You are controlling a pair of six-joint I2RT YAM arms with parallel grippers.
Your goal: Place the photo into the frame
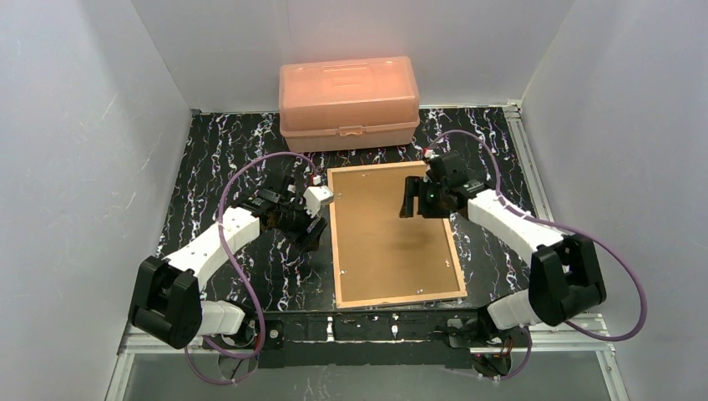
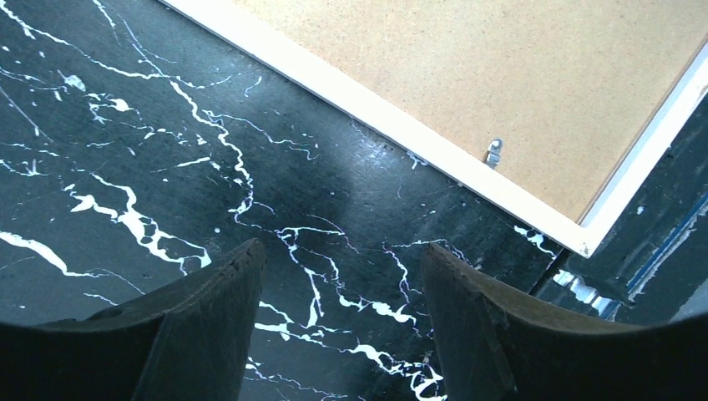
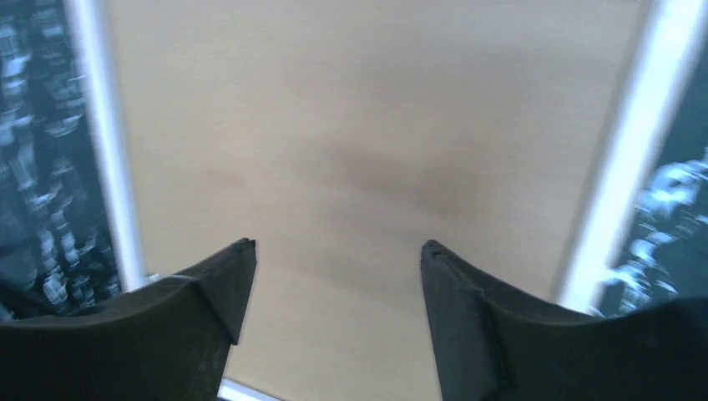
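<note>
The frame lies face down in the middle of the table, with a brown backing board filling it; the photo is hidden. My left gripper hangs open over the bare marble just left of the middle of the frame's left rail, its fingers empty. The frame's pale rail and the board cross the top of the left wrist view. My right gripper is open above the board's far right part, holding nothing. Under the right gripper the board spans between both rails.
An orange plastic box stands shut at the back, just beyond the frame. A small metal clip sits on the board near the rail. White walls close in the black marble table on three sides.
</note>
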